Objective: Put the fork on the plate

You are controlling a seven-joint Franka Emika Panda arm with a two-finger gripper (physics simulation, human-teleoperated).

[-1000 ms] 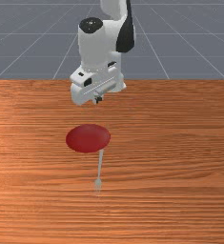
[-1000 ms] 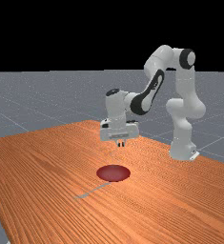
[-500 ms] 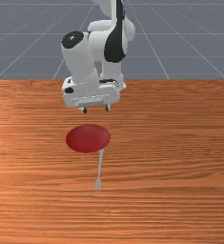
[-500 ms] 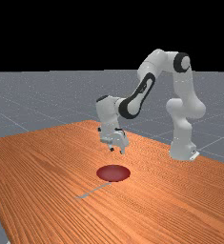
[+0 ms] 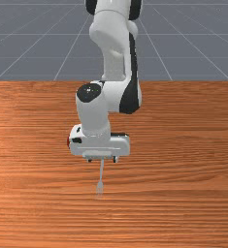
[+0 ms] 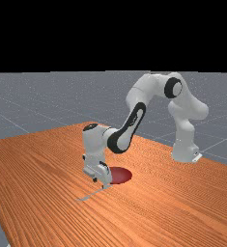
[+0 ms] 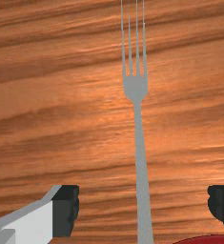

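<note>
My gripper (image 5: 102,159) hangs over the handle end of the fork in the front view, its two fingers wide apart. The grey fork (image 5: 100,183) lies on the wood with its tines toward the viewer. In the wrist view the fork (image 7: 140,162) runs between the dark fingertips of the gripper (image 7: 143,208), touching neither. The far view has the gripper (image 6: 99,183) low beside the red plate (image 6: 121,175), above the fork (image 6: 91,195). My hand covers nearly all of the plate in the front view.
The wooden table (image 5: 183,193) extends around the fork and the plate. The arm's base (image 6: 184,153) stands at the table's edge on the far view's right.
My hand has come forward and down from behind the plate to over the fork's handle, after turning so that both fingers face the front view. Fork and plate have stayed put.
</note>
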